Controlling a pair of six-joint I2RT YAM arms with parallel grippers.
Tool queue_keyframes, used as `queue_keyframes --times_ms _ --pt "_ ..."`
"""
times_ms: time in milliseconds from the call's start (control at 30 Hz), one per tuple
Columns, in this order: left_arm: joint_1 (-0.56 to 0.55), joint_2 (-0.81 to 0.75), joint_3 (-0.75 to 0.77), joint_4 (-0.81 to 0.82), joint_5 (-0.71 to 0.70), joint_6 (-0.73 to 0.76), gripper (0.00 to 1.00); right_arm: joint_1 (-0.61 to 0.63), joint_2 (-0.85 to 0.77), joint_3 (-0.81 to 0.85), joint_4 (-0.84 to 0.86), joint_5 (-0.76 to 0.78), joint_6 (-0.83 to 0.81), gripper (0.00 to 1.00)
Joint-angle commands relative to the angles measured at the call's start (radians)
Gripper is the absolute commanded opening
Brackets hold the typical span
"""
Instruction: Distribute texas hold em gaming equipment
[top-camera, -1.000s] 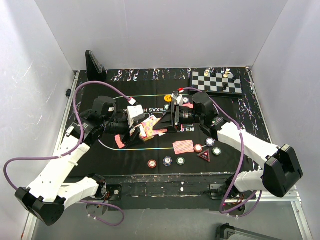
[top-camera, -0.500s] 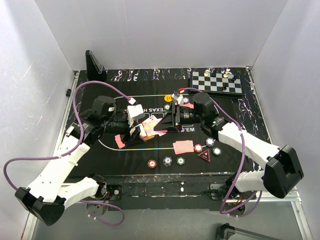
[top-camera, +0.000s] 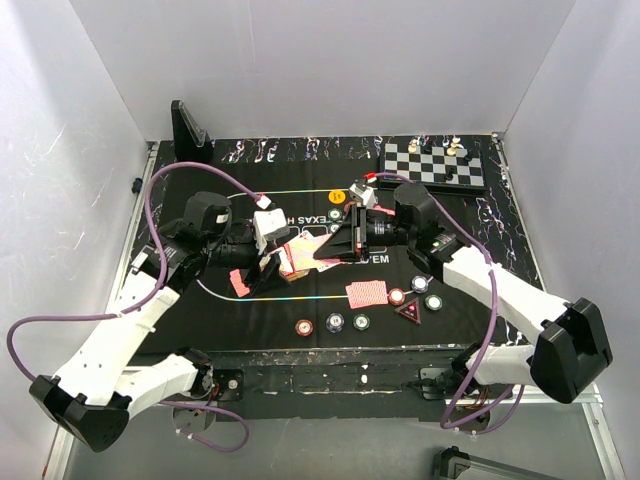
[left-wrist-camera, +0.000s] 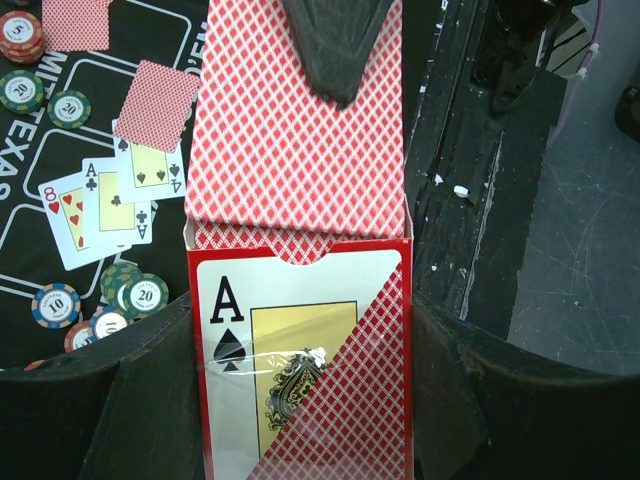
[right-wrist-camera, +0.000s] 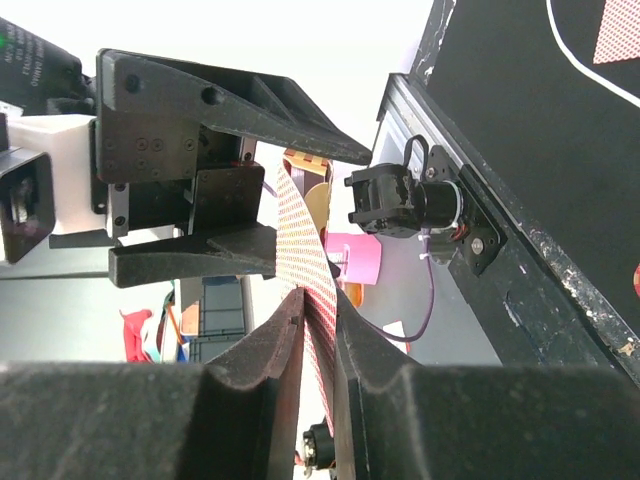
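My left gripper (top-camera: 272, 256) (left-wrist-camera: 300, 400) is shut on an open card box (left-wrist-camera: 300, 370) (top-camera: 292, 258) printed with an ace of spades. Red-backed playing cards (left-wrist-camera: 295, 140) stick out of its open end. My right gripper (top-camera: 326, 250) (right-wrist-camera: 318, 310) is shut on them edge-on, one fingertip (left-wrist-camera: 340, 50) lying on the top card (right-wrist-camera: 300, 225). Both hover over the mat's middle. On the mat lie a red-backed card (top-camera: 365, 292), another (top-camera: 240, 282), poker chips (top-camera: 334, 322), a red triangular marker (top-camera: 408, 311) and a yellow button (top-camera: 337, 196). Face-up cards (left-wrist-camera: 110, 195) show in the left wrist view.
A chessboard (top-camera: 435, 165) with pieces sits at the back right corner of the black mat (top-camera: 250, 170). A black upright stand (top-camera: 190, 130) is at the back left. More chips (top-camera: 420, 284) lie right of the centre card. White walls enclose the table.
My right gripper's jaws have narrowed onto the cards sticking out of the box, and the right wrist has shifted slightly right. The left arm holds still.
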Motion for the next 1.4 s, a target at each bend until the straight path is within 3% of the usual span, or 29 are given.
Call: queue_keyframes --times_ms 0,333,667,867,1100,1367 --pt "-0.005 -0.036 0.022 0.039 0.024 -0.004 0.0 -0.028 -0.065 -0.001 -0.038 -0.004 -0.036 0.22" --pt "-0.005 -0.036 0.02 0.039 0.021 -0.001 0.0 -0.066 -0.1 0.003 -0.067 -0.019 -0.046 0.17" --pt "-0.005 -0.033 0.022 0.036 0.023 -0.003 0.0 -0.181 -0.148 0.009 -0.082 -0.074 -0.037 0.01" --pt "-0.005 -0.033 0.031 0.031 0.021 0.0 0.0 -0.238 -0.126 -0.001 -0.089 -0.107 -0.057 0.01" --pt "-0.005 -0.03 0.039 0.025 0.021 0.003 0.0 -0.318 -0.01 0.049 -0.237 -0.088 -0.21 0.01" --pt "-0.005 -0.03 0.042 0.02 0.024 0.002 0.0 -0.338 0.334 0.193 -0.405 0.059 -0.437 0.01"
